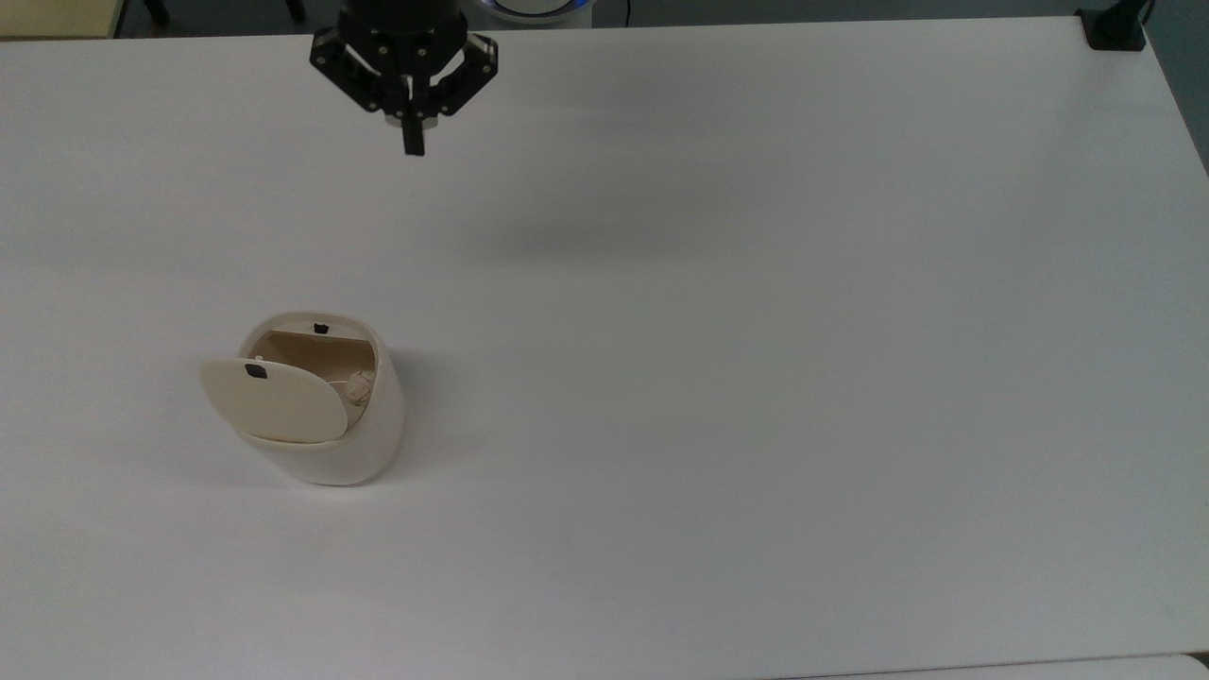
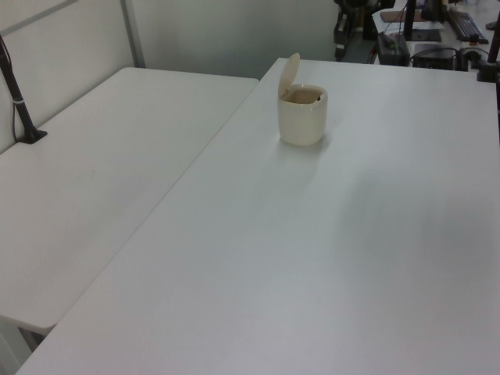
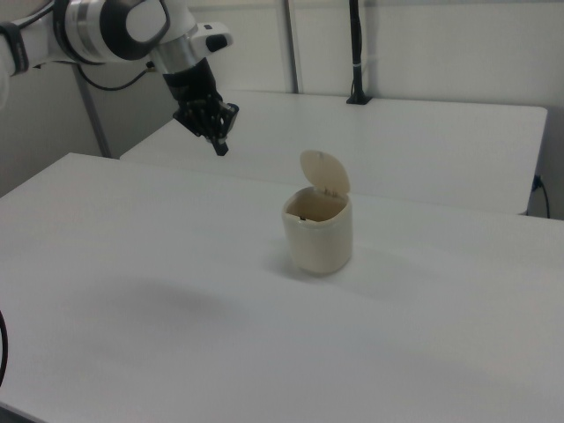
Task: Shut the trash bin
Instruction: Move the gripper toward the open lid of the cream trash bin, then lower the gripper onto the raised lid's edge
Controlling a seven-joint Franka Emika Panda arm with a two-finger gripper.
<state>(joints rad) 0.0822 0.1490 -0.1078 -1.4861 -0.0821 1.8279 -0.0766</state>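
Observation:
The cream trash bin [image 1: 349,444] [image 2: 303,117] [image 3: 319,233] stands on the white table, in the top view's left half. Its hinged lid [image 1: 272,399] [image 2: 290,72] [image 3: 324,170] is raised, showing the inside and a crumpled scrap of paper [image 1: 358,385]. Black latch marks sit on the lid and on the rim. My black gripper [image 1: 413,148] [image 3: 220,148] hangs in the air near the table's far edge in the top view, well apart from the bin. Its fingers are shut together with nothing between them.
A second white table [image 2: 94,180] adjoins this one on the left view's left. A black clamp [image 1: 1115,28] sits at the top view's top-right corner. Posts [image 3: 357,53] stand behind the tables. White tabletop [image 1: 756,378] stretches to the right of the bin in the top view.

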